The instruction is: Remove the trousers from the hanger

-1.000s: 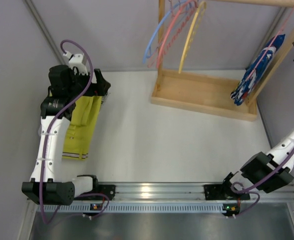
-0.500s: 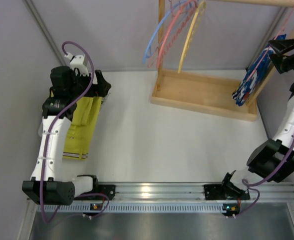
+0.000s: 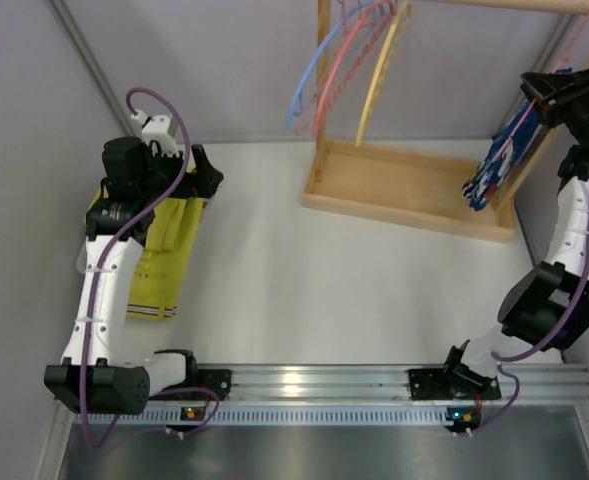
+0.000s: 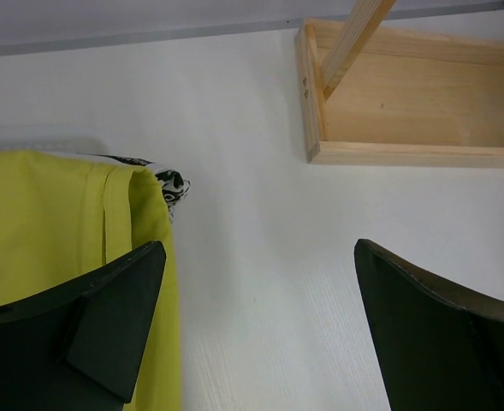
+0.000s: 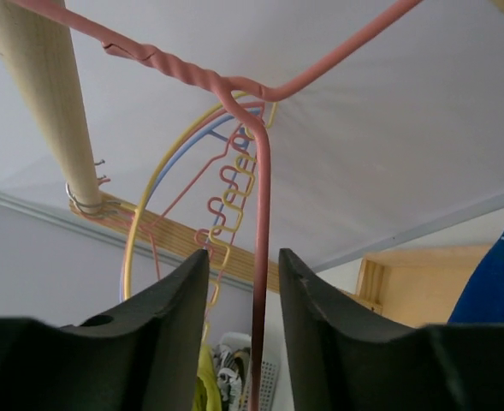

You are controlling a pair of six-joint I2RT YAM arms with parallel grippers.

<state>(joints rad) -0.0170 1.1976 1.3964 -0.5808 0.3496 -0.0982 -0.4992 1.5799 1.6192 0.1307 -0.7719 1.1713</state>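
Observation:
The royal-blue trousers (image 3: 499,165) with white and red patches hang at the rack's right end on the pale-pink wire hanger (image 3: 579,35). My right gripper (image 3: 554,90) is raised at the top of the trousers. In the right wrist view the hanger's (image 5: 260,171) straight pink wire runs down between the jaws of my right gripper (image 5: 243,257). They are narrowed around it, with a thin gap on each side. A blue edge of the trousers (image 5: 500,282) shows at the right. My left gripper (image 3: 199,170) (image 4: 260,248) hangs wide open over the table, holding nothing.
A yellow folded garment (image 3: 164,250) (image 4: 46,214) lies under the left arm. The wooden rack base (image 3: 404,185) (image 4: 406,94) stands at the back. Blue (image 3: 309,75), pink (image 3: 344,70) and yellow (image 3: 384,60) hangers hang from its bar. A wooden post (image 5: 38,86) rises left of my right gripper.
My right arm has swung in from the right edge to the top of the hanger, and its jaws have narrowed around the pink wire. The left arm has barely moved.

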